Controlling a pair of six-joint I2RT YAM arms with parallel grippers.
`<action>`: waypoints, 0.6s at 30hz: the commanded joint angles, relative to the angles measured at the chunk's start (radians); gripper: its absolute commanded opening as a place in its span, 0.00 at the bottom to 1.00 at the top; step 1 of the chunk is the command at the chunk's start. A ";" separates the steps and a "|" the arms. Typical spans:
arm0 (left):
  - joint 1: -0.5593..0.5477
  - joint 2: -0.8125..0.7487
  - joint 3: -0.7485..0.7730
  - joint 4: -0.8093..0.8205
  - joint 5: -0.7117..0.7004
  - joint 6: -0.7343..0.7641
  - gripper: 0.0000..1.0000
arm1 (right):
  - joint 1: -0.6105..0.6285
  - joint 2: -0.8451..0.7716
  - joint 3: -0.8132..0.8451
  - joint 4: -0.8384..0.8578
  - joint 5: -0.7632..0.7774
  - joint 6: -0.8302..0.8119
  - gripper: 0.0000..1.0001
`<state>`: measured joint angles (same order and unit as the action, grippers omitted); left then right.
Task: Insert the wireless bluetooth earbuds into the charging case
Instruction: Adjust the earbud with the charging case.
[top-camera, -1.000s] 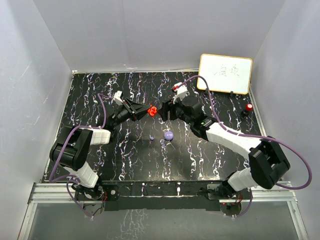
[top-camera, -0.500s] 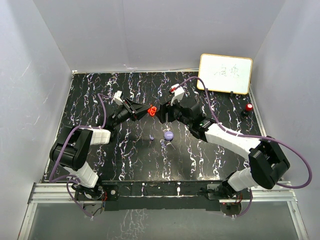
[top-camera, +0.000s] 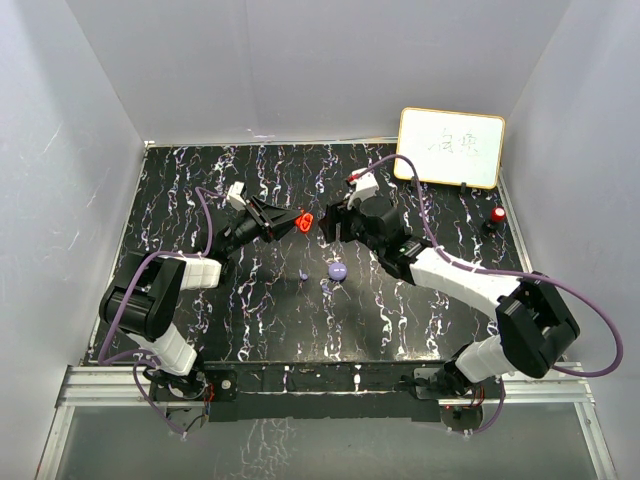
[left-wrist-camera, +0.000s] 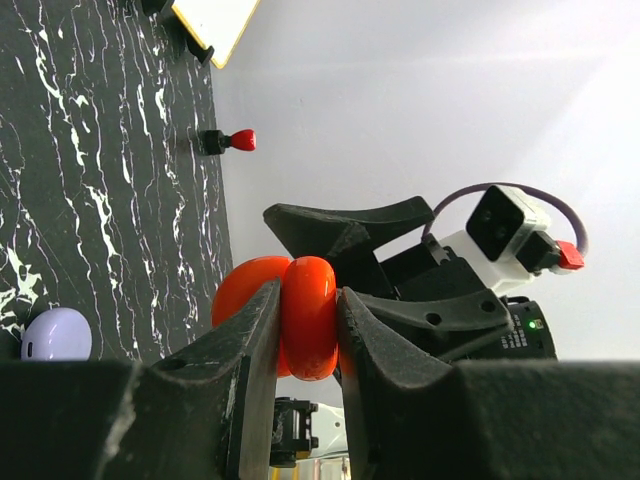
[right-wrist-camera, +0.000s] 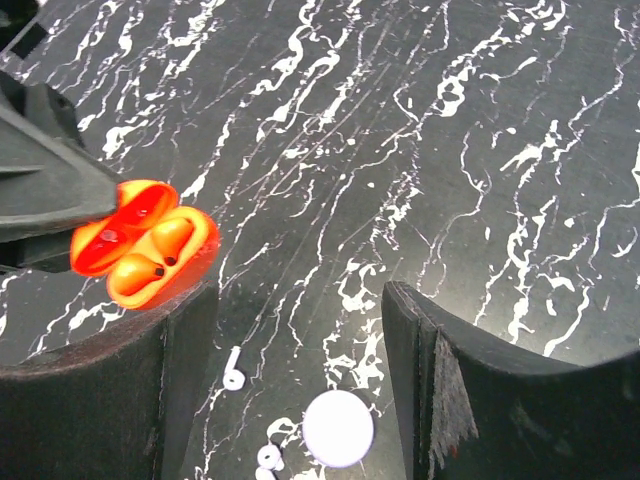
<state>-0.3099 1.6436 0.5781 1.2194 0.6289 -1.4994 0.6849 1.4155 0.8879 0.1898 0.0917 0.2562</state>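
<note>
From above, the left jaws are shut tight on the red case (top-camera: 305, 221), over the middle of the table (top-camera: 200, 180). The right jaws sit just beside the case, wide open, with nothing in them. The purple case (top-camera: 338, 270) and the tiny earbuds (top-camera: 303, 273) lie on the table, closer to the arm bases than both jaws are. The left wrist view shows the red case pinched by its sides. In the right wrist view the red case hangs open on the left. One pale earbud (right-wrist-camera: 233, 378) lies low between the fingers (right-wrist-camera: 110, 400), its stem pointing up the picture. The right arm (top-camera: 440, 265) is free and nearer, so I think it should go down for it.
</note>
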 joint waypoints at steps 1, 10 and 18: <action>-0.003 -0.013 0.028 0.062 0.012 -0.008 0.00 | -0.016 0.012 -0.003 0.026 0.061 0.024 0.65; -0.003 0.044 0.027 0.167 0.020 -0.076 0.00 | -0.029 0.102 0.041 0.044 0.020 0.029 0.65; -0.003 0.051 0.038 0.182 0.023 -0.088 0.00 | -0.052 0.162 0.054 0.120 -0.051 0.049 0.65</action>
<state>-0.3099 1.7126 0.5816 1.3106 0.6369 -1.5780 0.6426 1.5665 0.8806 0.2028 0.0750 0.2932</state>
